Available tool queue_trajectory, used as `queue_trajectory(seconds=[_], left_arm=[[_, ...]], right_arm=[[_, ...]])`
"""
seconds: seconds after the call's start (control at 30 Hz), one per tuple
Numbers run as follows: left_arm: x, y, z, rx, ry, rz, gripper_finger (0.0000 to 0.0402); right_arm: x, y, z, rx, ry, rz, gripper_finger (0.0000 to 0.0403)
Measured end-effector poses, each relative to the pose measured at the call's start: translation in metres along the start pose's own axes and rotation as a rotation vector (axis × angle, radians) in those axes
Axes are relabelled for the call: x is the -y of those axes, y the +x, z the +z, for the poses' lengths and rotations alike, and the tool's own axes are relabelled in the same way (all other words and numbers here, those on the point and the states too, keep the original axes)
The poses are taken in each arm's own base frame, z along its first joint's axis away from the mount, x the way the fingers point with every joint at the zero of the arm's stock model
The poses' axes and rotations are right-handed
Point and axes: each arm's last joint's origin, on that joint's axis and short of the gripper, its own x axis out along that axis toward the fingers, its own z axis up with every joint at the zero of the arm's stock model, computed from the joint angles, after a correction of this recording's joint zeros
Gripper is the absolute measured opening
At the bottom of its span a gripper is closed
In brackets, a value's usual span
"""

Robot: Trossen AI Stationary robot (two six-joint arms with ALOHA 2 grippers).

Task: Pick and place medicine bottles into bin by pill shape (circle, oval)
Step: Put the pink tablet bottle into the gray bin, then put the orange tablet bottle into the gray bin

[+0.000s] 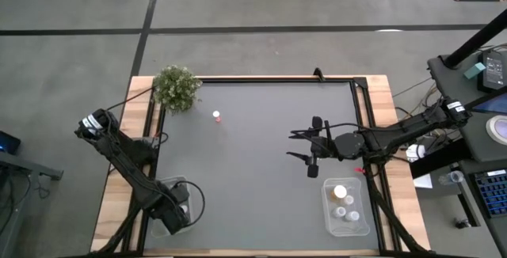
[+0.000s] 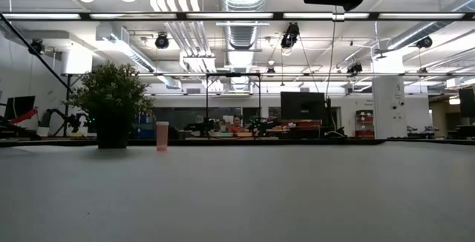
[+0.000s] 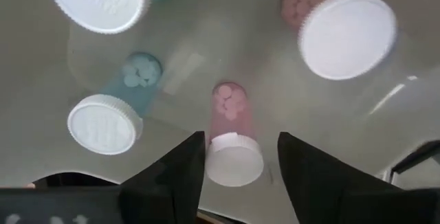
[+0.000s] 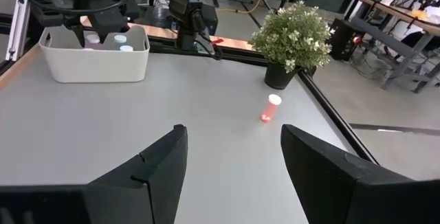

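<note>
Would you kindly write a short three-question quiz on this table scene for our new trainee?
1. True or false: the right gripper holds a bottle.
2. How many bottles stand loose on the mat outside the bins?
3. Where is the left gripper? A) beside the potted plant B) above the left bin C) at mid-table

Key:
1. False; its fingers are open and empty.
2. One, the pink bottle near the plant.
3. B; its open fingers flank a pink bottle in the bin.
</note>
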Motion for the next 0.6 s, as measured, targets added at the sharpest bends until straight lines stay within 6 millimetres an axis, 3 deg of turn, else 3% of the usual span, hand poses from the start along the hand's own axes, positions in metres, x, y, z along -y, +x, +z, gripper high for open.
queue_trajectory(seconds=[0.2, 0.6], left_arm=[[-0.001, -0.010, -0.003, 0.000, 0.022, -0.044, 0.0167], [-0.017, -0.050, -0.005, 0.050, -0.033, -0.228, 0.0167]], right_arm=[[0.000, 0.000, 0.000, 0.000, 0.014, 0.000, 0.0224], [0.000, 0.000, -0.001, -0.006, 0.022, 0.000, 0.0224]])
